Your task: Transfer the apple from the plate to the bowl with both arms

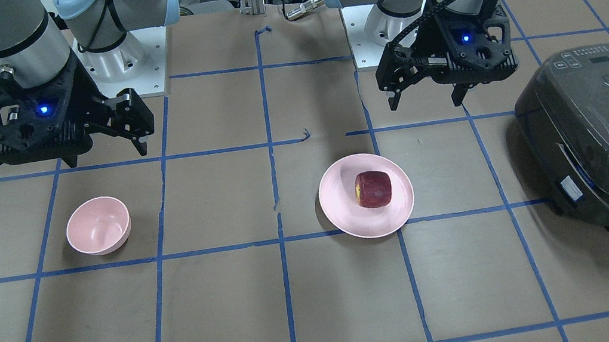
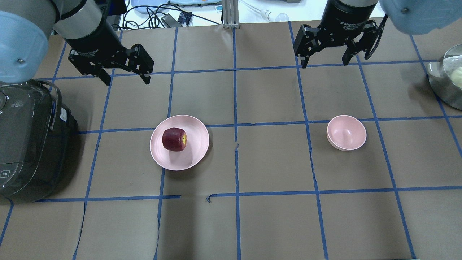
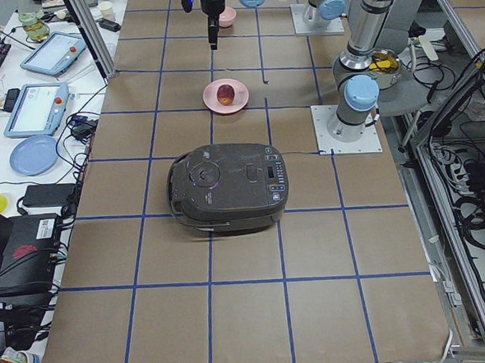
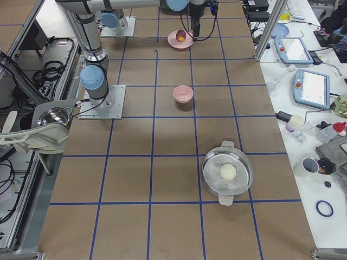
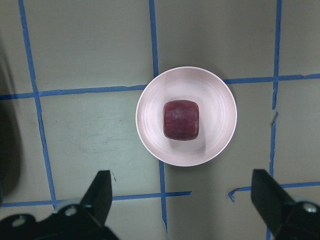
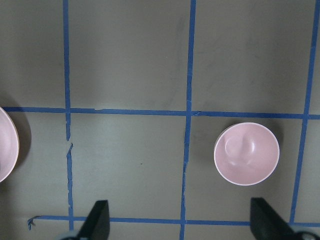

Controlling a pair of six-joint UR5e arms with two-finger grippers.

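The dark-red apple (image 1: 373,189) (image 2: 174,139) lies on the wide pink plate (image 1: 348,222) (image 2: 191,157) near the table's middle. In the left wrist view the apple (image 5: 181,119) sits centred on the plate (image 5: 150,137). My left gripper (image 2: 127,80) (image 1: 426,103) (image 5: 181,185) is open and empty, raised above the table behind the plate. The small pink bowl (image 2: 346,132) (image 1: 98,226) (image 6: 246,153) stands empty on my right side. My right gripper (image 2: 324,64) (image 1: 108,157) (image 6: 180,210) is open and empty, raised behind the bowl.
A dark rice cooker (image 2: 25,141) (image 1: 607,138) stands at the table's left end, close to my left arm. A metal pot (image 2: 447,76) (image 4: 227,172) with a pale round thing inside stands at the right end. Blue tape lines grid the brown table.
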